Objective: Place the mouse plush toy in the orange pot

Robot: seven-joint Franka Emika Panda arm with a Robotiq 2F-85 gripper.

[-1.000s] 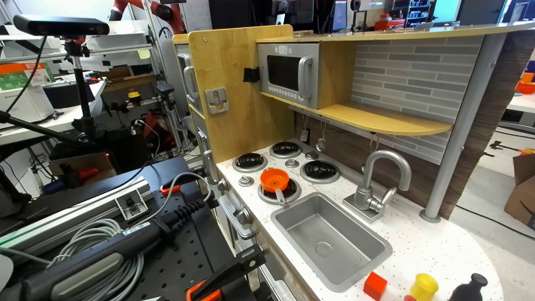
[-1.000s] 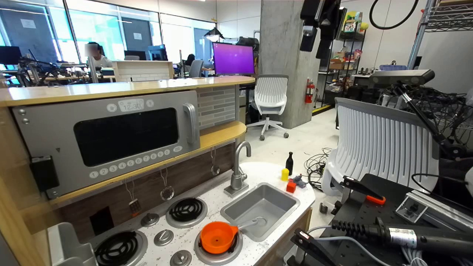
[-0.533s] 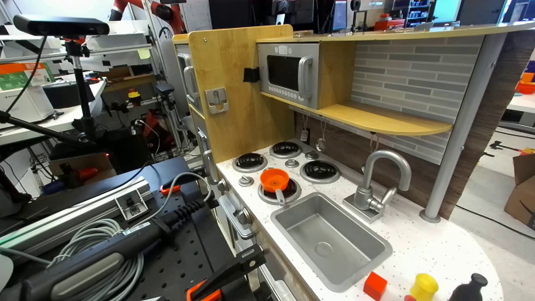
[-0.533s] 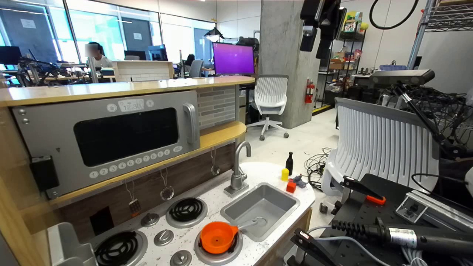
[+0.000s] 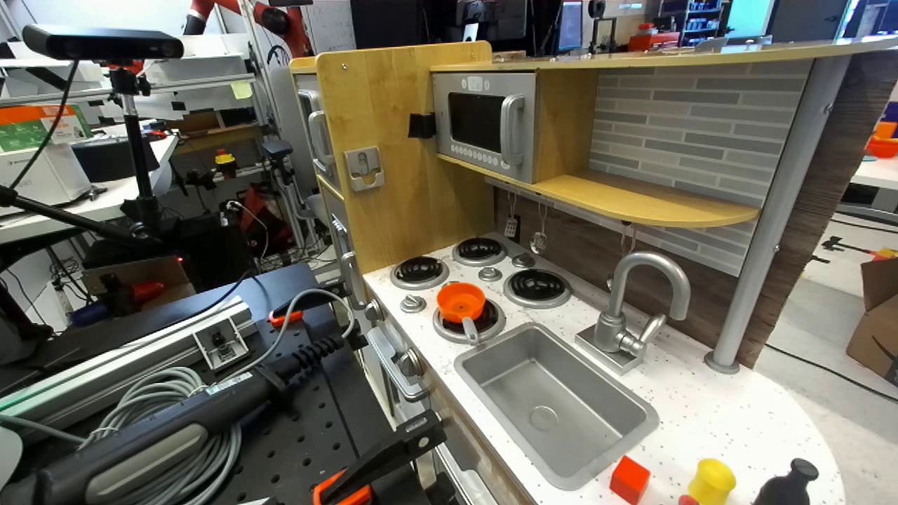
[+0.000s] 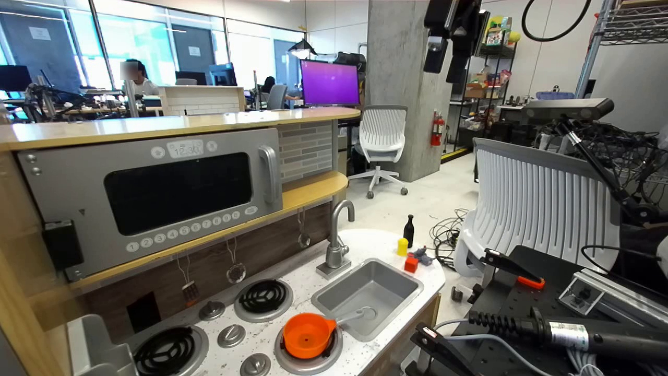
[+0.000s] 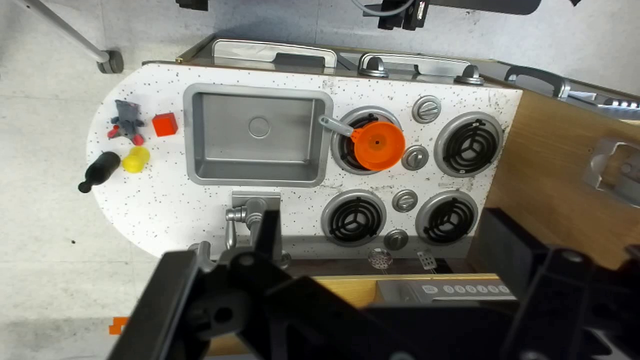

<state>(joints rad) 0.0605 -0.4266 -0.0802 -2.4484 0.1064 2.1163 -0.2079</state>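
Two fingers (image 7: 514,250) of the gripper (image 7: 382,227) stand wide apart in the wrist view; nothing held. Outward: orange pot (image 7: 381,145) on the burner (image 7: 347,150) beside the sink (image 7: 225,135), no toy inside. Past the sink, mouse plush toy (image 7: 128,120) lies near the rounded end of the counter (image 7: 155,210), just beside red block (image 7: 165,124) and yellow toy (image 7: 135,159); contact with the latter unclear. Step, judged: pre-grasp, reach not yet made. Next move likely calls for crossing toward the mouse, descending on its grey body, closing clear of its neighbours. Versus 0.5 s ago: pot unmoved in both exterior views, mouse (image 6: 424,256) likewise in an exterior view; no earlier wrist frame, so gripper change unknown.
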